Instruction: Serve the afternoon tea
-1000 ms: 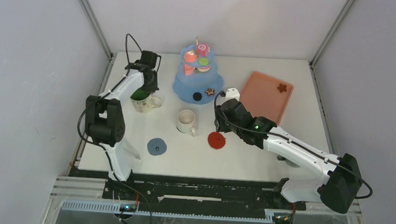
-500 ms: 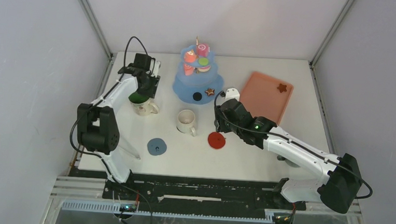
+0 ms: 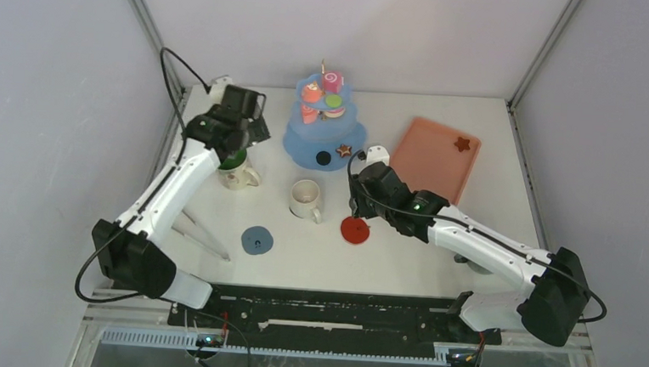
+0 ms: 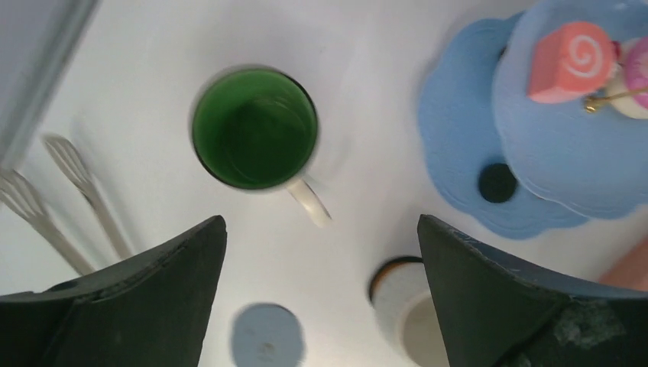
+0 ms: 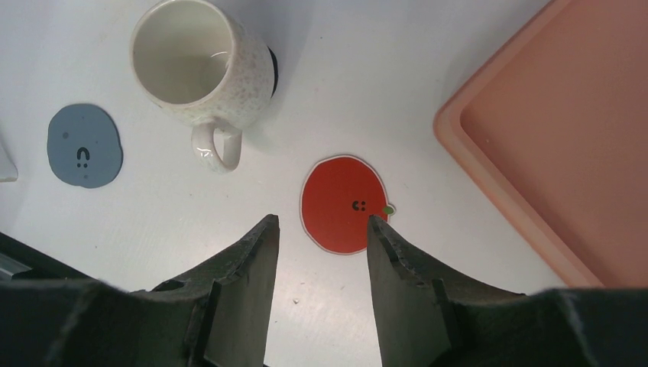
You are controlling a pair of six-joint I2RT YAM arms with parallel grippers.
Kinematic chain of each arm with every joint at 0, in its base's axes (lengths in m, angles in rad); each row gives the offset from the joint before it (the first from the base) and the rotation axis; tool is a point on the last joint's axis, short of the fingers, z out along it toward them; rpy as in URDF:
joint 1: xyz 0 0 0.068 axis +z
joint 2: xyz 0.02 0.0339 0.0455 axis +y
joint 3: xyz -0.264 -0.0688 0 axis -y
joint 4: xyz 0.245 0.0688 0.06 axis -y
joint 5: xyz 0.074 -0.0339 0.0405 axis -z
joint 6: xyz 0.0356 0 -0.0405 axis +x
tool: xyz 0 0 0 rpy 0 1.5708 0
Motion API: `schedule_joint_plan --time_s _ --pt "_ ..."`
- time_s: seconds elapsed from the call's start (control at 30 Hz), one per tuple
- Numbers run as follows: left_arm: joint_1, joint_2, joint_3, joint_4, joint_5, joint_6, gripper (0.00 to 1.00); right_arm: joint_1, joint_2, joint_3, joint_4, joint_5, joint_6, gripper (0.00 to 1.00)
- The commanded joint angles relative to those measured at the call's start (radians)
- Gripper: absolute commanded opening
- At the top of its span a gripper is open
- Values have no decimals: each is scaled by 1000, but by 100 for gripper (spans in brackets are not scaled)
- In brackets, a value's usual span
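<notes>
Hovering above the green mug, the left pincer is hanging with its fingers spread wide, gripping nothing. That mug is standing upright on the white desk, just left of the blue tiered stand. A pink swirl roll is sitting on the top tier and a black round is lying on the bottom one. The right pincer is hanging low over a red apple-shaped coaster, fingers parted a little and pinching nothing. The cream mug is standing upright near that coaster, with a blue coaster lying further left. One brown star is resting on the salmon tray.
</notes>
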Motion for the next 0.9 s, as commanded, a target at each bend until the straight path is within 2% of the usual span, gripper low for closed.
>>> schedule_joint_plan --time_s 0.0,0.2,0.33,0.53,0.63,0.87 --pt "-135 -11 -65 -96 -213 -521 100 -2 -2 2 50 -13 -1 53" --pt "-151 128 -56 -176 -198 -766 100 1 -22 1 12 6 7 53" --pt "-143 214 -48 -194 -201 -817 100 3 -48 -16 12 10 12 53" --pt "-90 286 -92 -130 -125 -787 97 3 -57 -24 6 15 13 53" --pt "-56 314 -98 -97 -98 -748 93 3 -58 -23 8 12 12 53" --pt "-9 367 -101 -48 -57 -649 71 4 -55 -22 13 7 7 53"
